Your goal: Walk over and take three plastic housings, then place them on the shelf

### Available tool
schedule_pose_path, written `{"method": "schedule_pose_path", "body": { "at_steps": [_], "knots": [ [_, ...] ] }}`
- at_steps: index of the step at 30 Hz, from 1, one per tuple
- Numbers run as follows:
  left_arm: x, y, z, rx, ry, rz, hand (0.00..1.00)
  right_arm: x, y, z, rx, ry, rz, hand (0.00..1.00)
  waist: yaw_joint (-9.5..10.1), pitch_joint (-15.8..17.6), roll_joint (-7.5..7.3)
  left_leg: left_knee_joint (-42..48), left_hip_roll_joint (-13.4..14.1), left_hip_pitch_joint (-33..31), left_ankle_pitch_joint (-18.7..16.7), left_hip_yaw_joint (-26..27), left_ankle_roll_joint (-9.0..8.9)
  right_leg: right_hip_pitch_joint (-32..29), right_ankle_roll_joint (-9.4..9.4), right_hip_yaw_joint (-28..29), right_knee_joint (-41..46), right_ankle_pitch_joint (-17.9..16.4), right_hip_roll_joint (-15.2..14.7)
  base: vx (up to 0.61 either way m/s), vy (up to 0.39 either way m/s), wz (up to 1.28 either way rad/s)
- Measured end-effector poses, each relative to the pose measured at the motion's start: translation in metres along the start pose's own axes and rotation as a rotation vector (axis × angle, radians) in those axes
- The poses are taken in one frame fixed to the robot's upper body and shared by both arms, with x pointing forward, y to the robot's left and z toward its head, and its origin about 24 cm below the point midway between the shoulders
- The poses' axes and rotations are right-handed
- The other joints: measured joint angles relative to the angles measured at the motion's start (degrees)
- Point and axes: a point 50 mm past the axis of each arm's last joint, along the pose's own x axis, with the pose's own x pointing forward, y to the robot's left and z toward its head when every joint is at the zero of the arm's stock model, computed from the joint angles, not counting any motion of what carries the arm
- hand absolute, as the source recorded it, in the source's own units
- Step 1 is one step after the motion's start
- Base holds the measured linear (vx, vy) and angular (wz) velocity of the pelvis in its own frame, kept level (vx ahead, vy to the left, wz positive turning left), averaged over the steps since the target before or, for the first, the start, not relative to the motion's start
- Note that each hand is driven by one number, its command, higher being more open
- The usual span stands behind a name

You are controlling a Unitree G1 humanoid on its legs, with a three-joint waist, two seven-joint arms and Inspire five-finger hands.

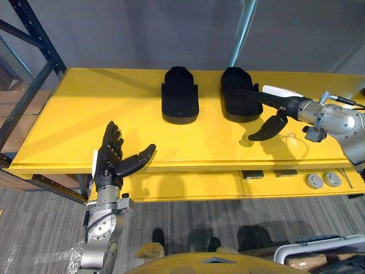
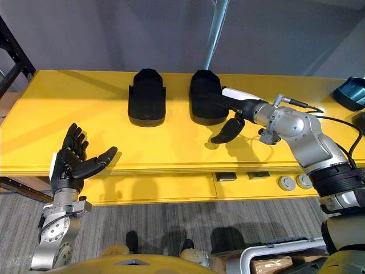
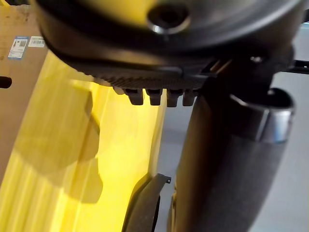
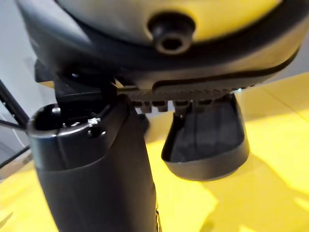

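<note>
Two black plastic housings lie side by side at the back of the yellow shelf (image 1: 85,114): a left housing (image 1: 180,96) and a right housing (image 1: 238,97). My right hand (image 1: 280,103) reaches in from the right. Its straight fingers rest on top of the right housing, and its thumb (image 1: 267,129) hangs free over the bare shelf beside it. In the right wrist view that housing (image 4: 207,145) sits just past the fingers. My left hand (image 1: 116,156) hovers open, palm facing inward, at the shelf's front edge, well apart from the left housing.
A dark rack upright (image 1: 34,63) stands at the left. A grey pole (image 1: 242,28) rises behind the housings. The lower yellow shelf holds two grey discs (image 1: 322,180) and small dark blocks (image 1: 252,174). A teal object (image 2: 351,91) lies at the far right. A white bin (image 1: 319,251) stands on the floor.
</note>
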Motion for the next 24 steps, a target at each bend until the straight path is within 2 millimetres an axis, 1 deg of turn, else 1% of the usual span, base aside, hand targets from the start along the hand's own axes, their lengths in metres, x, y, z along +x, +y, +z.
{"method": "schedule_pose_path", "body": {
  "at_steps": [4,10,15,18,24],
  "knots": [
    [0.0,0.0,0.0,-0.001,0.0,0.012,1.0,0.001,0.001,-0.001,-0.009,0.009,0.021,1.0,0.07,0.3,0.51,0.0,0.0,-0.1,0.1,-0.1,0.05,0.0,0.0,-0.1,0.0,0.0,0.0,0.0,0.0,0.0],
    [0.001,0.0,0.001,-0.006,-0.004,0.012,1.0,0.001,0.004,-0.004,0.002,0.029,0.077,1.0,0.07,0.7,0.63,0.0,0.0,0.0,0.2,-0.1,0.03,0.0,-0.02,-0.1,0.0,0.0,0.0,0.0,0.0,0.0],
    [0.003,-0.002,0.003,-0.012,-0.018,0.01,1.0,0.001,0.008,-0.005,0.009,0.042,0.14,1.0,0.06,2.0,0.88,0.0,0.0,0.0,0.3,0.0,0.03,-0.1,-0.05,0.0,0.2,0.0,-0.1,0.0,0.0,0.0],
    [0.004,-0.002,0.004,-0.013,-0.024,0.004,1.0,0.001,0.014,-0.009,0.026,0.061,0.165,1.0,0.13,2.3,0.87,0.0,0.0,0.0,0.3,0.0,0.05,-0.1,-0.07,0.0,0.3,0.0,-0.1,0.0,0.0,0.0],
    [0.005,-0.002,0.006,-0.014,-0.032,0.003,1.0,0.001,0.016,-0.01,0.037,0.071,0.183,1.0,0.14,2.7,0.53,0.0,0.0,0.1,0.3,0.0,0.05,-0.1,-0.08,0.0,0.3,-0.1,-0.1,0.0,0.0,0.0]
  ]
}}
